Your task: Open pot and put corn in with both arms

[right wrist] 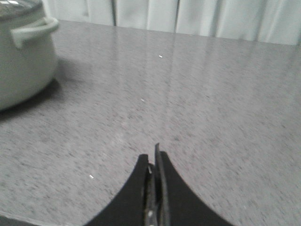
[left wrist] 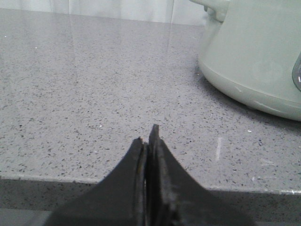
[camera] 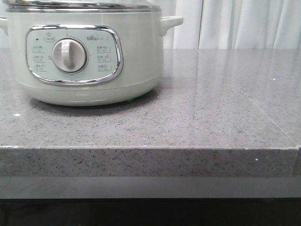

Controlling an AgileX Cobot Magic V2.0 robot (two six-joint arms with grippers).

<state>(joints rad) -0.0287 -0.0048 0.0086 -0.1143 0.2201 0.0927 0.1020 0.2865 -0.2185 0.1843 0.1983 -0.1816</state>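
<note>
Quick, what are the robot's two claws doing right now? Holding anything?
Left gripper: closed, holding nothing.
Right gripper: closed, holding nothing.

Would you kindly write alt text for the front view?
A large pale greenish-white electric pot, lid on, sits at the left of a grey speckled stone countertop, its chrome-framed panel and round dial facing the camera. White curtains hang behind; no gripper or corn shows.

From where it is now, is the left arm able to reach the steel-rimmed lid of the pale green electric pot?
Probably yes. The left gripper, shut and empty, sits near the front edge of the grey speckled counter, and only bare counter lies between it and the pale green electric pot. The lid is on.
</note>
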